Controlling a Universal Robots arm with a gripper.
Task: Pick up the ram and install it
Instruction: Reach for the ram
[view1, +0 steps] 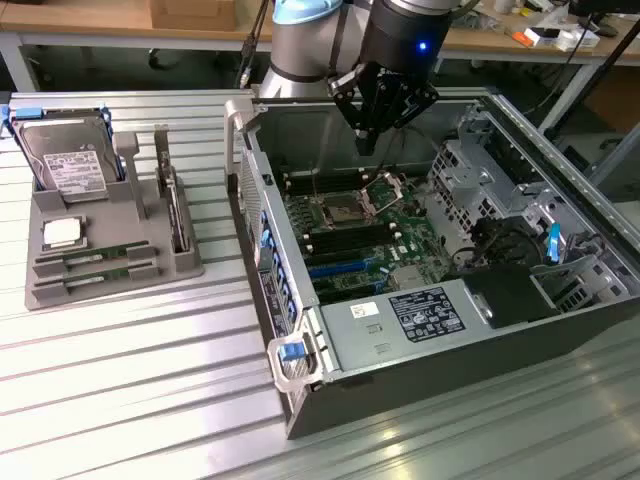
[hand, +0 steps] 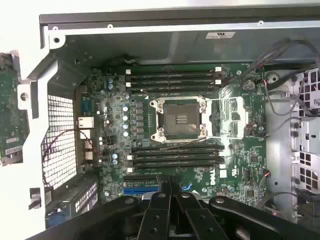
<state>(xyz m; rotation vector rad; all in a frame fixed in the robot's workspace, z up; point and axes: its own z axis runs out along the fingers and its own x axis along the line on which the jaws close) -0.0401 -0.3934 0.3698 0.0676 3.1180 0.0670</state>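
Two green ram sticks (view1: 92, 256) lie side by side in slots of a grey holder tray (view1: 45, 290) at the exterior view's left, far from the arm. My gripper (view1: 366, 140) hangs over the open computer case, above the motherboard (view1: 350, 235) near its CPU socket (hand: 180, 120). In the wrist view the black fingertips (hand: 161, 197) meet at the gripper (hand: 169, 186), shut with nothing between them. Empty black memory slots (hand: 172, 80) run on both sides of the socket.
The tray also holds a hard drive (view1: 68, 160) and a silver processor chip (view1: 62, 233). The case's walls (view1: 250, 170), drive cage (view1: 470, 180), cables and power supply (view1: 400, 320) surround the motherboard. Ribbed metal tabletop (view1: 130, 390) lies in front.
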